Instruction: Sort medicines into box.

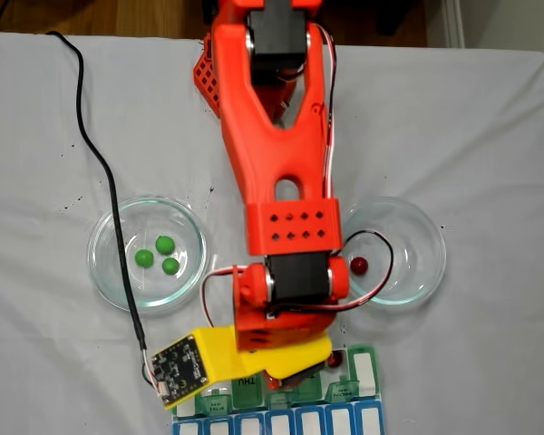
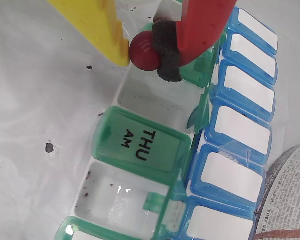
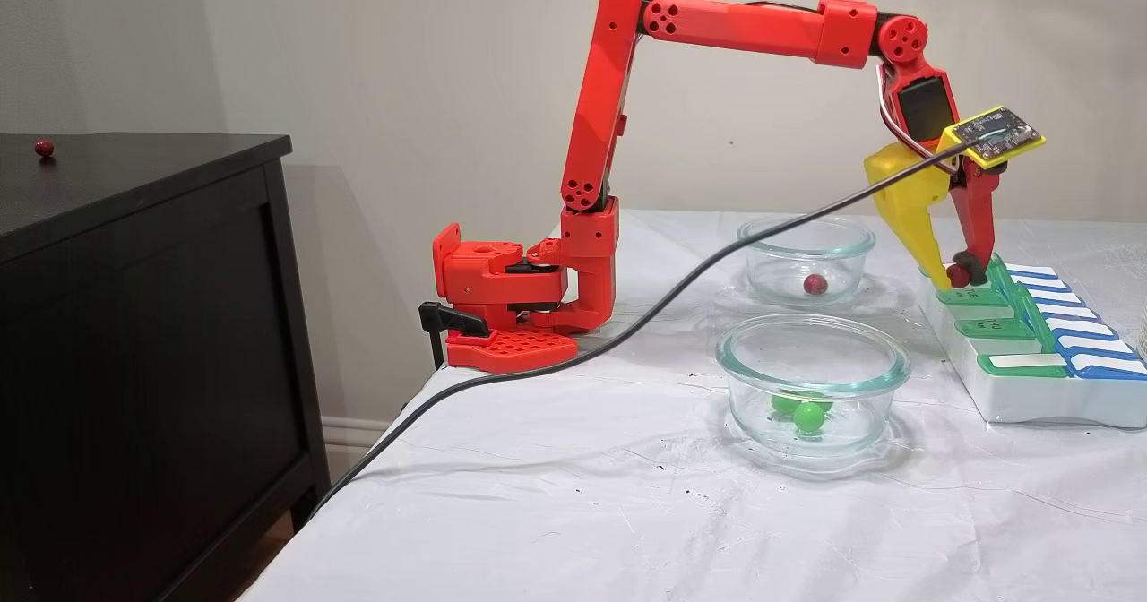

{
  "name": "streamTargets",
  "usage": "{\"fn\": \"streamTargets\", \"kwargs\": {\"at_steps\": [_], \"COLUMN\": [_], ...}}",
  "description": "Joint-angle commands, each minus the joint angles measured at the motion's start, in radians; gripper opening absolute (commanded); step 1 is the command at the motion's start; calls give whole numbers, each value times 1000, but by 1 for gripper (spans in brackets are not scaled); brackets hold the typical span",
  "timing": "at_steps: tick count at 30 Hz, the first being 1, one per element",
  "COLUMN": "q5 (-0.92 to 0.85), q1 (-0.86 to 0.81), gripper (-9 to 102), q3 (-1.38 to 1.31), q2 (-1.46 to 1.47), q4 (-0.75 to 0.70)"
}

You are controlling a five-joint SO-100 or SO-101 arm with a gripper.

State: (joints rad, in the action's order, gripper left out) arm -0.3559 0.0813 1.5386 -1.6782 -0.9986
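Over the weekly pill box with green lids and a blue row [image 2: 155, 165], your gripper [image 2: 150, 50] is pinching one small shiny red ball [image 2: 144, 51] between its yellow finger [image 2: 97, 25] and its red finger with the dark pad [image 2: 202, 25]. In the wrist view you can see the ball hanging above an open white compartment [image 2: 155, 97], right next to the shut green lid marked THU AM [image 2: 140, 145]. In a fixed view the red arm [image 3: 717, 24] reaches across the white tabletop [image 3: 582, 494] and points down at the middle of the box. You still have one red ball [image 1: 358, 265] sitting in the round clear glass dish on the right [image 1: 417, 249]. Three green balls [image 1: 160, 255] sit close together in the other glass dish on the left [image 1: 104, 254]. One more red ball [image 3: 43, 147] lies on the black cabinet [image 3: 134, 315] beside the tabletop.
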Motion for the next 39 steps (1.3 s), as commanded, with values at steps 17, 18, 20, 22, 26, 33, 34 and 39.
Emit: {"fn": "streamTargets", "kwargs": {"at_steps": [17, 18, 20, 22, 26, 33, 34, 39], "q5": [-26, -34, -38, -51, -52, -8, -9, -34], "q1": [-8, -6, -2, 0, -2, 135, 160, 341], "gripper": [15, 16, 19, 19, 19, 0, 0, 0], "q3": [3, 5, 6, 12, 12, 44, 49, 101], "q2": [-60, -67, -81, -98, -138, -327, -342, -445], "q4": [112, 104, 80, 64, 48, -43, -63, -153]}}
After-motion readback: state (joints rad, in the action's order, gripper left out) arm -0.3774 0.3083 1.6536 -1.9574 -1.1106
